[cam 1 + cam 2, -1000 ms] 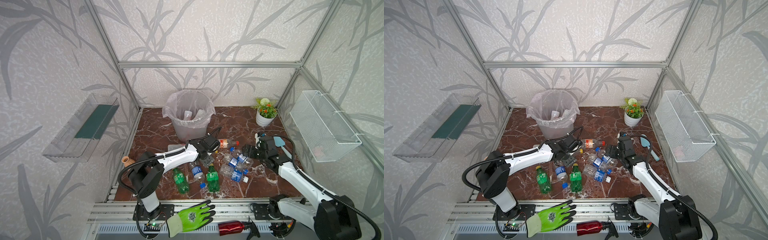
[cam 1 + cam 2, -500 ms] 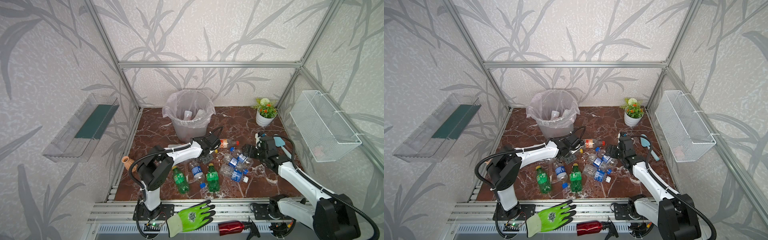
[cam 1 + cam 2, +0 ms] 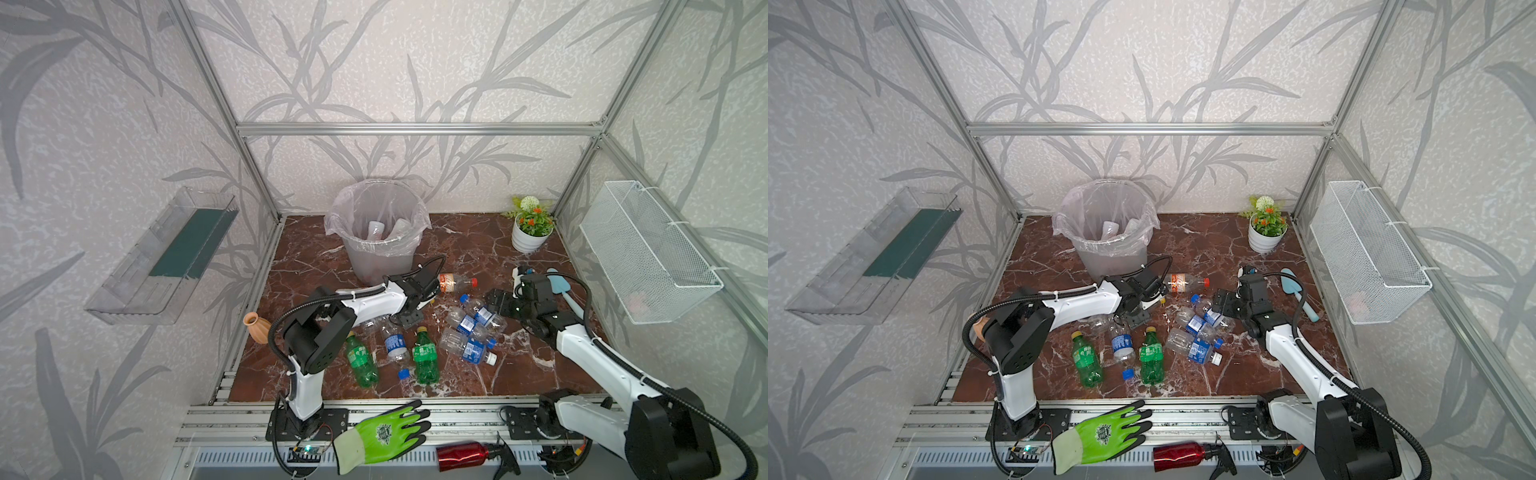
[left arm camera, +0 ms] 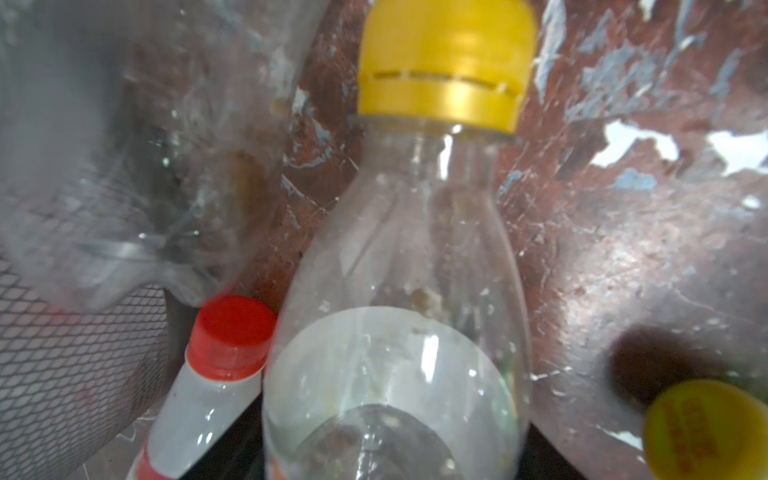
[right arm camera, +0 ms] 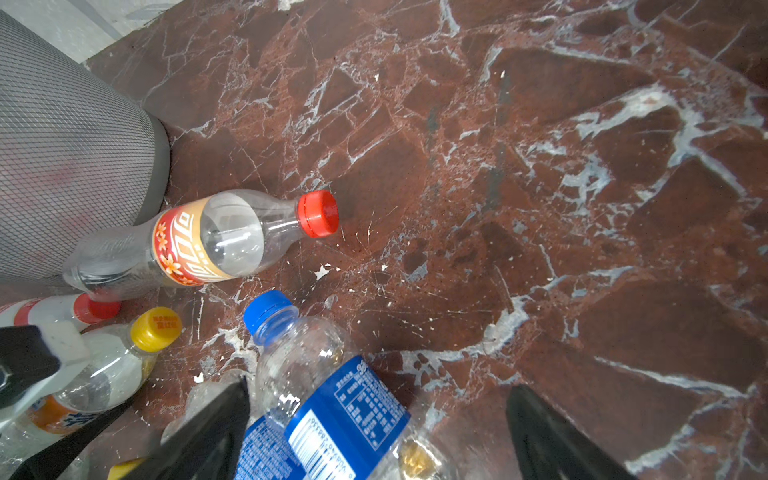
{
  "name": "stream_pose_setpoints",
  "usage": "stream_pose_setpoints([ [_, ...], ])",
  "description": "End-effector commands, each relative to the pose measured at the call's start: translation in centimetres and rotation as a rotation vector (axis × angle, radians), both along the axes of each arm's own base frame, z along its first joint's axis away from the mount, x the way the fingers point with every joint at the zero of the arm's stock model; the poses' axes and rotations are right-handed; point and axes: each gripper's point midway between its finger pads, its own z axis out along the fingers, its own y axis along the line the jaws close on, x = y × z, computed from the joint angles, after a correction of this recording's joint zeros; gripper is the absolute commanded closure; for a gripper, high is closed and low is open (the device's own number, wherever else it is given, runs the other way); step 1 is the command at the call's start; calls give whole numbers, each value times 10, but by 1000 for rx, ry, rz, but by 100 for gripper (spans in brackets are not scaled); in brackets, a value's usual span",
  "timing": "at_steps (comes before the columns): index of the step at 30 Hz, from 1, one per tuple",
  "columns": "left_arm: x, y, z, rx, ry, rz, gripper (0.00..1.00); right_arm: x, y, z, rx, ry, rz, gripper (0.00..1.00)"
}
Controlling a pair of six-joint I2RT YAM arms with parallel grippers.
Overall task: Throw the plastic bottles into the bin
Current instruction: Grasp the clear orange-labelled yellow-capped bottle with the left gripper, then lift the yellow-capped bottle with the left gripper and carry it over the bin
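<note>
On red-brown marble floor [image 3: 478,241] between leaf-patterned walls [image 3: 415,62]: plastic bottles [image 3: 469,322], right gripper [image 5: 378,432] jaws wide (left gripper [image 3: 417,308] jaws indiscernible).

Grey leaf-print walls [image 3: 374,62]; aluminium frame [image 3: 415,129]; red-brown white-veined marble floor [image 3: 478,245].

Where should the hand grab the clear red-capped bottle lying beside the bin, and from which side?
Likely best: take the clear red-capped bottle across its labelled middle, from straight above, squeezing across its width. It lies flat on its side; the label band is straight-walled, while the neck tapers. Its base end lies near the bin.
</note>
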Motion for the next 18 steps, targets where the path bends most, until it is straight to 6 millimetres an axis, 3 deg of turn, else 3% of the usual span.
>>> stream_pose_setpoints([
  [1, 6, -5, 7, 0, -19, -39, 35, 1, -1, 4, 24, -23, -14, 4],
  [6, 7, -7, 15, -4, -36, -58, 45, 0, -1, 3, 41, -29, -24, 4],
  [11, 9, -7, 30, -22, -69, -70, 47, -2, -3, 0, 42, -25, -33, 3],
  [18, 9, -16, 83, -130, -163, -80, 48, -2, -4, 1, 47, -35, -39, 3],
])
